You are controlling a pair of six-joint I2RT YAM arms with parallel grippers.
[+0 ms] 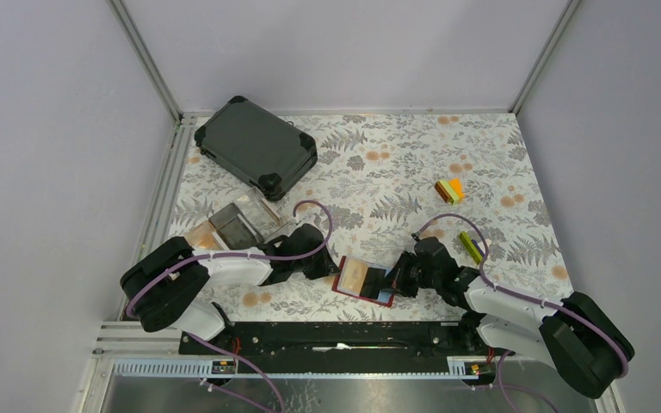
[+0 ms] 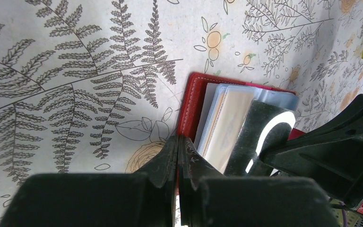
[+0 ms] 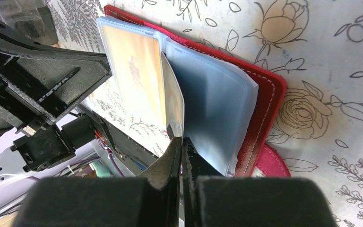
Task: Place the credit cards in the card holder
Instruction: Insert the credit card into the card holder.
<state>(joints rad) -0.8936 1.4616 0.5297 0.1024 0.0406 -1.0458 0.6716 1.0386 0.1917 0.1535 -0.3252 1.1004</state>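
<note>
The red card holder (image 1: 351, 275) lies open on the floral table between my two grippers. My left gripper (image 1: 330, 265) is shut on the holder's red left edge (image 2: 189, 106); its jaws (image 2: 178, 141) pinch the leather. A tan credit card (image 2: 229, 125) sits in the holder's clear sleeves. My right gripper (image 1: 398, 277) is shut (image 3: 181, 139) on the lower edge of a thin black credit card (image 3: 172, 97). That card stands on edge between the tan card (image 3: 134, 71) and the bluish clear sleeves (image 3: 212, 104). The holder's red cover (image 3: 269, 94) lies beneath.
A large dark hard-shell case (image 1: 256, 146) lies at the back left. A clear compartmented box (image 1: 241, 222) stands just behind my left arm. Small orange and green blocks (image 1: 450, 191) and a green block (image 1: 471, 246) lie to the right. The black base rail (image 1: 336, 335) runs along the near edge.
</note>
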